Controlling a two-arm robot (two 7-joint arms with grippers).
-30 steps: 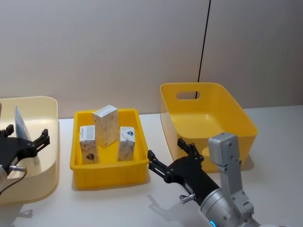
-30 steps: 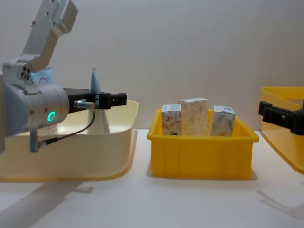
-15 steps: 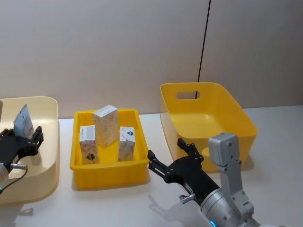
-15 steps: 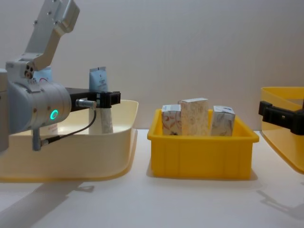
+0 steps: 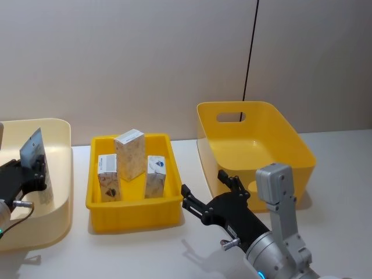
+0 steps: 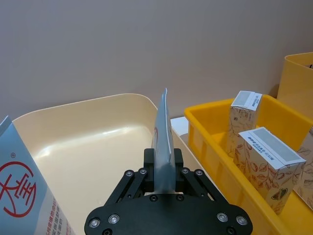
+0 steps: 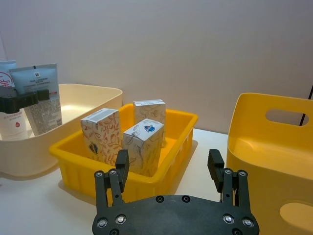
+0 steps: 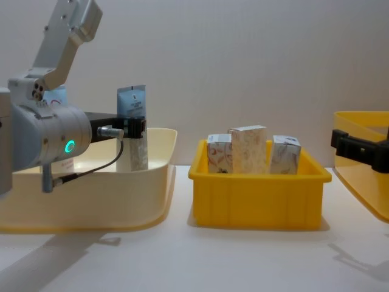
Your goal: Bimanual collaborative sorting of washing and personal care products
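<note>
Left tool (image 8: 138,126) clenched on the pale-blue tube (image 8: 132,100), upright in the cream tub (image 8: 91,194), seemingly near its right rim. Three cartons (image 5: 130,154) stand in the yellow tray (image 5: 133,215); right tool (image 7: 168,165) released, before the tray-bin gap.

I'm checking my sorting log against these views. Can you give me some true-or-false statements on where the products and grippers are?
1. The left gripper is shut on the pale-blue tube over the cream tub. True.
2. The right gripper holds a carton. False: it is open and empty, in front of the deep yellow tub.
3. Three marbled cartons stand upright in the yellow tray. True.
4. The white bottle lies in the deep yellow tub. False: it stands in the cream tub.
</note>
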